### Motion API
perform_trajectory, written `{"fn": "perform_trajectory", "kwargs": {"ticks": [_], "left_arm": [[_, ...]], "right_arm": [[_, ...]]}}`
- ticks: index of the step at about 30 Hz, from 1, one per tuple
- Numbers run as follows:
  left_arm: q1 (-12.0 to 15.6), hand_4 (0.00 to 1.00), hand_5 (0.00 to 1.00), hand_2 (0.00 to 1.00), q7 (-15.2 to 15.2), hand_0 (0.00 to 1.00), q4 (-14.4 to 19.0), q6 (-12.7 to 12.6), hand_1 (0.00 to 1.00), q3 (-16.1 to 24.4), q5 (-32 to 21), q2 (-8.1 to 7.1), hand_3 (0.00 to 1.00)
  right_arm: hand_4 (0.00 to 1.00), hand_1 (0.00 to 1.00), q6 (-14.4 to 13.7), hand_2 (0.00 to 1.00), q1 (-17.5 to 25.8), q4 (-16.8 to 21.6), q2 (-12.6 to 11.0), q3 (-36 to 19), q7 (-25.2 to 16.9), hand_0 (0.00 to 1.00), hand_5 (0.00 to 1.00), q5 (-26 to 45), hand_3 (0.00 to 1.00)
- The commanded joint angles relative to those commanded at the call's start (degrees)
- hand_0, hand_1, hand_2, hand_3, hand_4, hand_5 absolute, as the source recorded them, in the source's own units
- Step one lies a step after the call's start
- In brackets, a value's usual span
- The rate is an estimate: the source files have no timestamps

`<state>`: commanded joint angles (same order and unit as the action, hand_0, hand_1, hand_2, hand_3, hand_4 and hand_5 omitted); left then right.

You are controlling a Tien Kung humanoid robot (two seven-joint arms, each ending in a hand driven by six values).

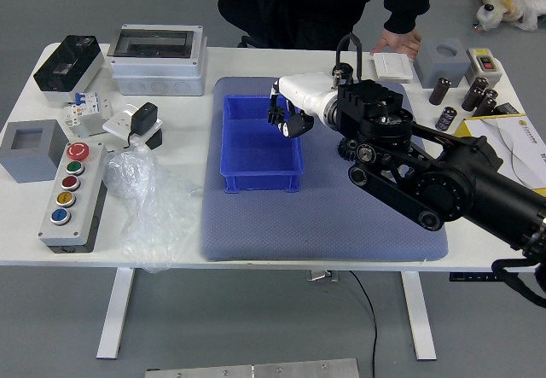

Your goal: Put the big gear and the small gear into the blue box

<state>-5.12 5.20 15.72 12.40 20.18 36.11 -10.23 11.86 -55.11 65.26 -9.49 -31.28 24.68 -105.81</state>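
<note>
Head view: right hand (317, 96), fingers partly closed around dark gear (275, 114), above blue box (260, 181)

The blue box (260, 161) is smooth plastic, the mat (324, 229) beneath it matt, perhaps rubbery, and the bag (152, 212) by the tabletop's (183, 118) near edge thin, crinkled, glossy plastic.

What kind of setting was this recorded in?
Probably a robotics lab or a training workstation: a control box with coloured push buttons and a blue box sit on a white table, and a person in dark clothing is at its far side.
</note>
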Motion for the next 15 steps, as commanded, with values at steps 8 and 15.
{"fn": "perform_trajectory", "kwargs": {"ticks": [8, 15], "left_arm": [[-0.2, 0.601, 0.375, 0.829, 0.0, 0.862, 0.0, 0.0, 0.830, -0.3, -0.2, 0.10, 0.781], [-0.1, 0.601, 0.375, 0.828, 0.0, 0.862, 0.0, 0.0, 0.830, -0.5, -0.2, -0.03, 0.783]], "right_arm": [[0.493, 0.305, -0.4, 0.377, -0.3, -2.0, 1.8, 0.9, -0.3, 0.257, 0.214, 1.1, 0.600], [0.493, 0.305, -0.6, 0.379, -0.7, -3.4, 2.7, 1.4, -0.5, 0.258, 0.214, 1.7, 0.600]]}}
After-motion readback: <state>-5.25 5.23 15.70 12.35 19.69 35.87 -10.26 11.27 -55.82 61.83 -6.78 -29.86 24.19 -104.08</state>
